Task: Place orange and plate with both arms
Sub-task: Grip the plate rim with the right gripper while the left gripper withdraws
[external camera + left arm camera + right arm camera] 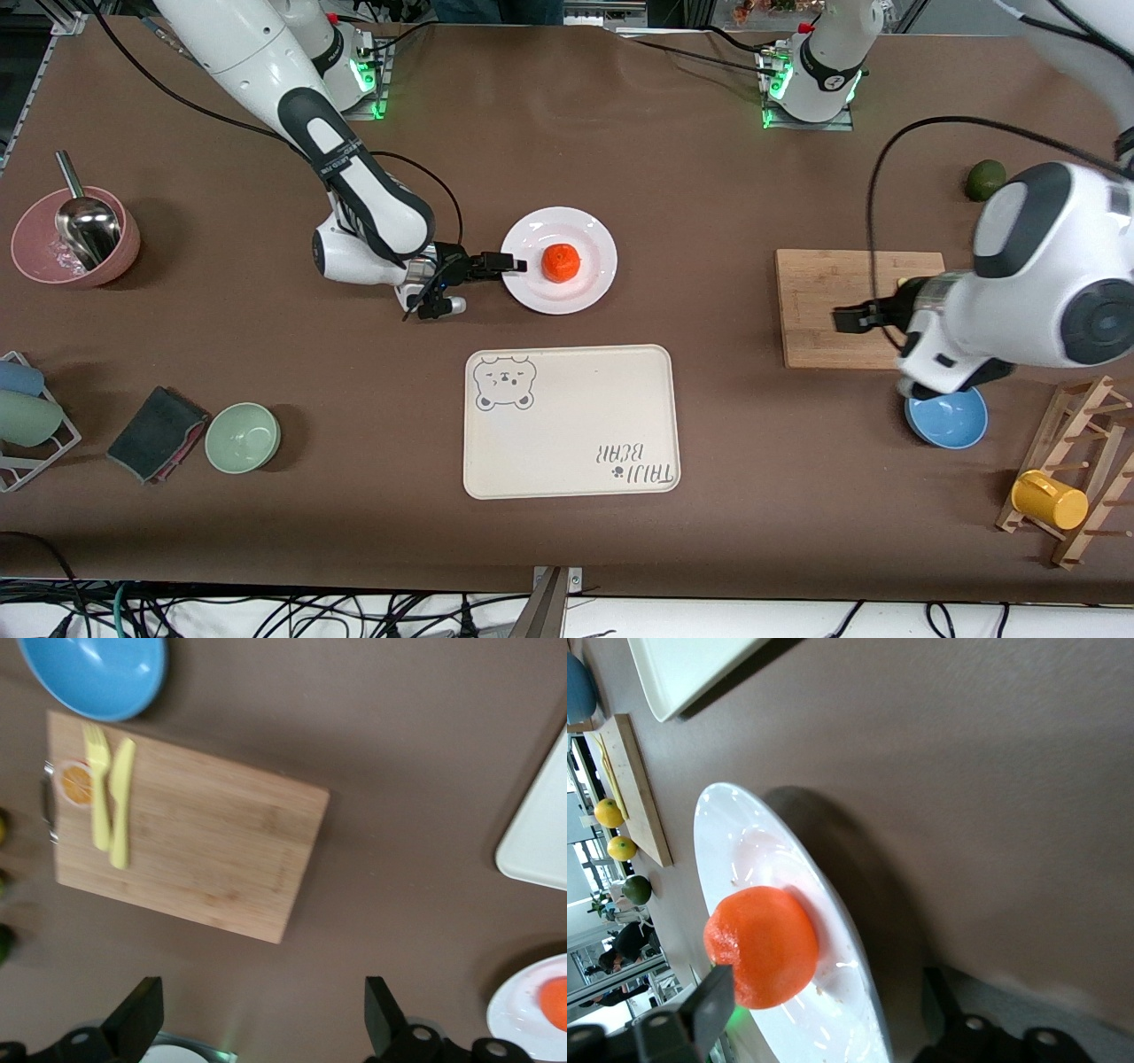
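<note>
Brown cloth [620, 159] over the whole table, bare and roomy between the arm bases and the plate [585, 232]. Near mid-table sits that white plate with the orange [561, 262] on it, at its middle. Right gripper [501, 266] low at the plate's rim on the right arm's end side, fingers [700, 1005] parted and straddling the rim, one above the plate next to the orange, one under the edge; not yet closed on anything. Cream bear-print tray [567, 425] nearer the front camera than the plate, a strip of bare cloth between the two. Left gripper [849, 319] over the wooden cutting board [824, 301], fingers [137, 1014] spread wide, holding nothing. Blue bowl [952, 424] just beside the board's nearer edge, partly under the left arm. Yellow fork and knife [111, 797] on the board by one short edge. Dark green fruit [984, 180] well apart, toward the left arm's end.
</note>
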Available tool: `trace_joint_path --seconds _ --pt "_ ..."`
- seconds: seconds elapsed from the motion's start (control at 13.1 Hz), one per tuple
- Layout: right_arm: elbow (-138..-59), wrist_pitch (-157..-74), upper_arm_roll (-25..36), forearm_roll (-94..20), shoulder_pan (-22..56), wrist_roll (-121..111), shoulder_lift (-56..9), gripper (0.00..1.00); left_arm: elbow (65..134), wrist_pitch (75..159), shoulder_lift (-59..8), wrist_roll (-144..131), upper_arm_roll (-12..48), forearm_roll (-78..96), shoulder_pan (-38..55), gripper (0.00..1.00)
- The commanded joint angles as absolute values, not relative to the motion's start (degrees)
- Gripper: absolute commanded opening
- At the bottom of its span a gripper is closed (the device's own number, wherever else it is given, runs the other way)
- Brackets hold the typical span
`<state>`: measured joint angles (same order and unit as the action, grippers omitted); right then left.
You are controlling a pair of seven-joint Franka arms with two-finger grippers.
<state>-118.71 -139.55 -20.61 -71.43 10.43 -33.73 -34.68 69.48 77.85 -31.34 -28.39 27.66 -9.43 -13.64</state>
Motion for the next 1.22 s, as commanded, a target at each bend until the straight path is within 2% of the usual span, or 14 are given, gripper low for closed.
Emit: trace_joint_path --seconds 0.0,0.08,0.15,0.23,0.31,0.77,0.84,0.99,1.15 --pt "-117.6 -140.8 -20.9 -72.9 10.8 -36.2 -36.8 0.48 70.0 76.3 -27.4 -25.7 27.7 -12.7 -13.9 1.0" --pt "-117.6 -140.8 -20.9 -72.9 10.8 -37.7 -37.3 0.38 70.0 76.3 -27.2 -25.0 27.8 -12.5 -15.5 1.0" --pt "-117.6 -140.6 -20.9 -72.7 10.7 -39.4 -37.7 0.24 70.1 76.4 -25.9 -23.2 28.4 -12.0 -18.3 1.0" --pt "-117.5 -140.7 -20.9 -72.5 10.7 -41.2 -37.9 0.05 70.2 76.4 -25.4 -20.1 28.9 -11.9 -19.5 1.0" --pt "-117.5 -140.6 -20.9 -72.2 10.7 -42.6 -37.9 0.0 70.5 76.4 -24.7 -17.3 28.7 -11.4 -19.9 1.0" --pt "-115.9 -140.1 -20.8 -72.0 10.2 -43.4 -37.0 0.0 71.5 78.3 -23.7 -16.0 29.0 -9.7 -20.9 1.0" --pt "-115.1 -140.1 -20.8 -72.0 10.1 -43.3 -36.9 0.0 74.4 81.1 -21.6 -15.3 28.0 -9.3 -20.4 1.0" --pt "-112.3 -139.9 -20.7 -72.0 9.8 -42.7 -37.0 0.0 85.3 89.2 -13.9 -13.4 21.4 -7.1 -16.1 1.0" --pt "-107.6 -139.9 -20.5 -72.0 9.1 -42.6 -37.8 0.0 91.0 91.8 -9.8 -6.6 13.2 -2.8 -11.1 1.0"
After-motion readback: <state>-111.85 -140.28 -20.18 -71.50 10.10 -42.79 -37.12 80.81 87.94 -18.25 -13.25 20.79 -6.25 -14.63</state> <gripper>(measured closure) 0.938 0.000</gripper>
